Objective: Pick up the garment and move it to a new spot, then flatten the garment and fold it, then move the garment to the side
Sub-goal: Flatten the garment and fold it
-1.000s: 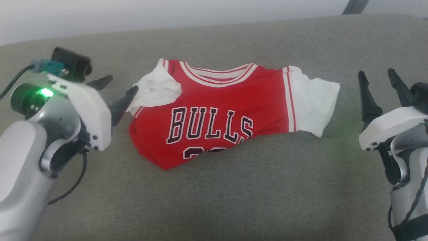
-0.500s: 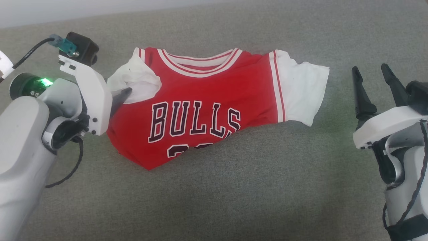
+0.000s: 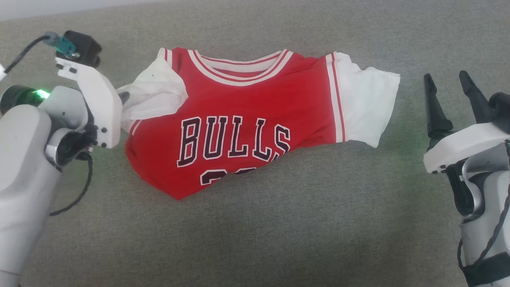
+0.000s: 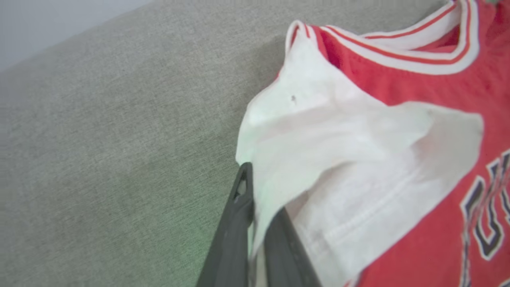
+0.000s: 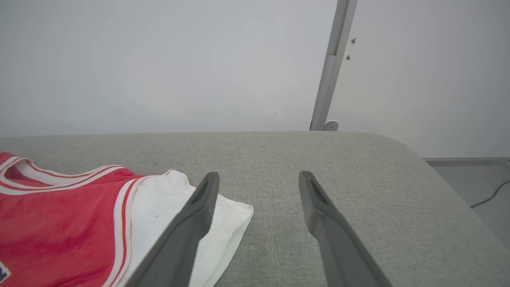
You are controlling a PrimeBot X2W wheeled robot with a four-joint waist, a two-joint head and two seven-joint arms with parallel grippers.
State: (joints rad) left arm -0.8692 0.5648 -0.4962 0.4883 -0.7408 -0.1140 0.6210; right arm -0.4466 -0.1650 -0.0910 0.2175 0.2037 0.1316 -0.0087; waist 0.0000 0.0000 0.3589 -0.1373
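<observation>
L claw (image 4: 257,207) clamped on the garment (image 3: 247,119)'s left sleeve
R claw (image 3: 445,77) wide open, just right of the other sleeve, no contact w/ it.

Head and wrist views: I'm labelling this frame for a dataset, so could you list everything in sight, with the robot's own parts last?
garment: one, red with white sleeves and dark BULLS lettering, lying rumpled on the padded surface, lettering up.
padded surface: one, grey fabric, under the garment.
wall: one, pale grey, behind the surface.
post: one, grey metal, upright against the wall.
cable: one, dark, on the floor at the right edge of the right wrist view.
left gripper: one, dark fingers, shut on the garment's white sleeve.
right gripper: one, dark fingers, open, apart from the garment, beside its other sleeve.
</observation>
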